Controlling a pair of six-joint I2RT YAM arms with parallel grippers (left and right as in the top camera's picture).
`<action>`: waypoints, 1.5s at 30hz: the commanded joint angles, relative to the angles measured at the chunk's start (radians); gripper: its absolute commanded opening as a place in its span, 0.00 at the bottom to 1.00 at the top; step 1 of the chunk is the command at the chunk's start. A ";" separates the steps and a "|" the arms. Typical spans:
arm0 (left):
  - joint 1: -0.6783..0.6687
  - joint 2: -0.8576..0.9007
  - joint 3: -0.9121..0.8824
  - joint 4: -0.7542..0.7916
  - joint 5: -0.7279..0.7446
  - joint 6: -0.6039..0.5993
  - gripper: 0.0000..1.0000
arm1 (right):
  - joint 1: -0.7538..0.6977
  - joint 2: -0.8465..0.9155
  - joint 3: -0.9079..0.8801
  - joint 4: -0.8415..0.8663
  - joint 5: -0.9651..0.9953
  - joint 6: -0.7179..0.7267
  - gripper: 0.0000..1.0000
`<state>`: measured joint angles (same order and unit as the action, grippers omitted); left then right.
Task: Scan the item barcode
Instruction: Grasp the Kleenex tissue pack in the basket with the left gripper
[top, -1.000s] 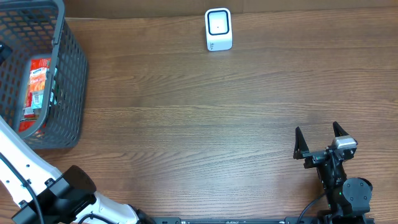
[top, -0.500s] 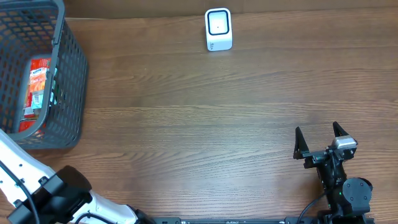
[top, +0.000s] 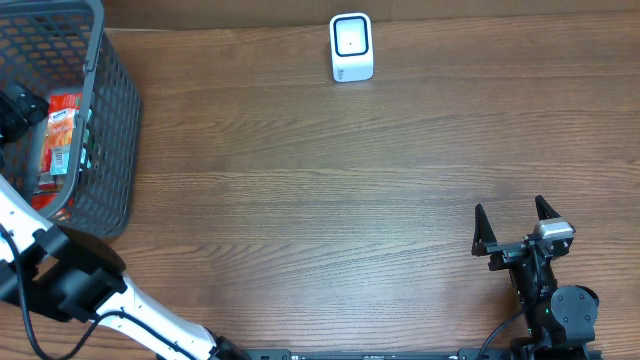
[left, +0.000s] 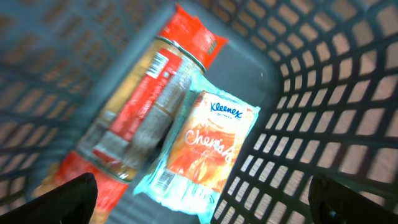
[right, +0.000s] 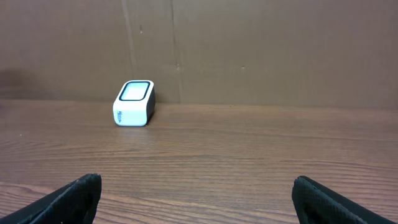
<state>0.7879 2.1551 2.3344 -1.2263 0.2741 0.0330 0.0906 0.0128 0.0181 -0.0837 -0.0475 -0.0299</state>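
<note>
Grey mesh basket (top: 110, 130) upper left, left gripper (left: 208, 198) now inside, jaws spread above glossy Kleenex pack (left: 211, 149), right gripper (top: 510, 216) lower right unmoved, jaws spread

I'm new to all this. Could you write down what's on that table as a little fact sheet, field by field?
Table: brown wood
Basket: grey mesh, at the table's far left
In the basket: red packet and tissue pack, lying against each other
Scanner: small white box, alone at the back edge
Left gripper: open, over the basket, pointing down at the goods, holding nothing
Right gripper: open, empty, front right, facing the scanner
Scanning: not begun; both items lie in the basket
</note>
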 joint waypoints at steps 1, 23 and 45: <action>0.003 0.059 -0.004 0.000 0.068 0.089 1.00 | -0.002 -0.010 -0.010 0.003 0.002 -0.003 1.00; -0.032 0.270 -0.004 0.000 0.105 0.226 1.00 | -0.002 -0.010 -0.010 0.003 0.002 -0.003 1.00; -0.032 0.278 -0.005 -0.034 0.017 0.225 0.82 | -0.002 -0.010 -0.010 0.003 0.002 -0.003 1.00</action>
<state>0.7589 2.4279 2.3322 -1.2537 0.3103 0.2436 0.0906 0.0128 0.0181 -0.0834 -0.0475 -0.0299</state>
